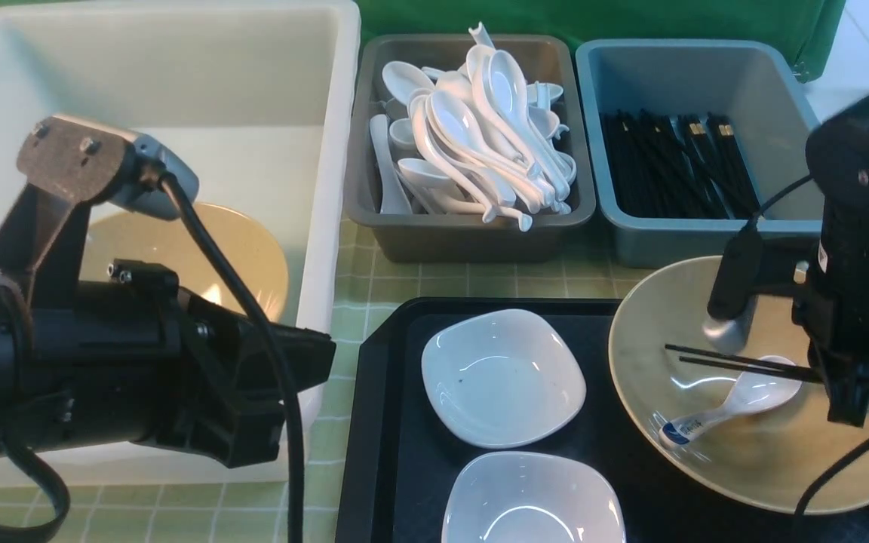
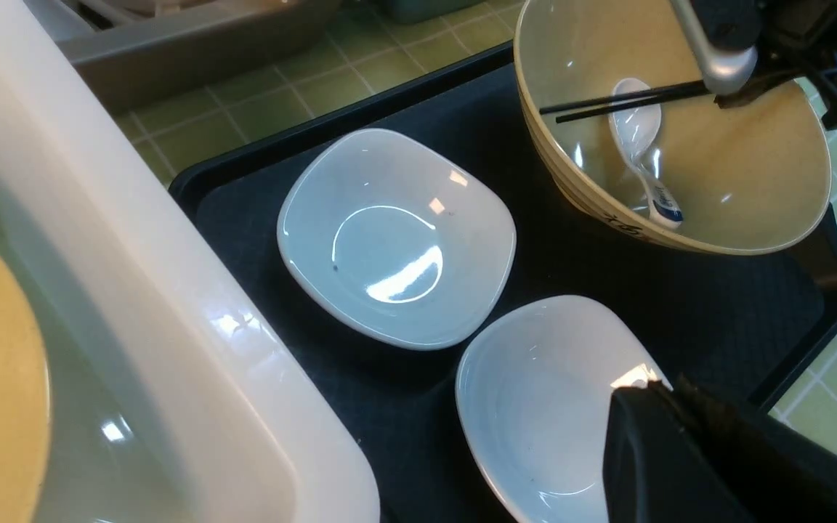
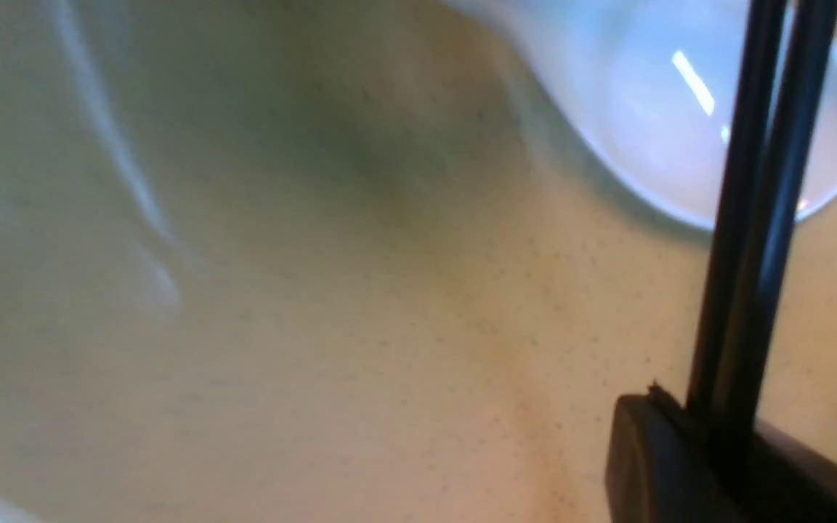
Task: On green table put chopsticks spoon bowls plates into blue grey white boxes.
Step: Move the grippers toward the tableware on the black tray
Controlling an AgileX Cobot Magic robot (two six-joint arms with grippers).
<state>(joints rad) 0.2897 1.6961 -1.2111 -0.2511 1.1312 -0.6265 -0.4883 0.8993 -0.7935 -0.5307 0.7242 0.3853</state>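
Plates [image 1: 502, 377], glossy white, sit empty on the black tray [image 1: 382, 422] beside a tan bowl [image 1: 744, 460] holding the blue-tagged spoon [image 1: 736, 403] and thin black chopsticks [image 1: 736, 358], pinched by the right fingers [image 1: 849, 400]; left fingers [image 1: 306, 362] clenched empty; beyond, the white box [image 1: 344, 151] holds another bowl [image 1: 253, 256].

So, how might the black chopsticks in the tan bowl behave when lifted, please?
The chopsticks look thin and straight, so probably stiff and light. As two separate sticks, they might splay or cross. The glossy bowl would let one slide.
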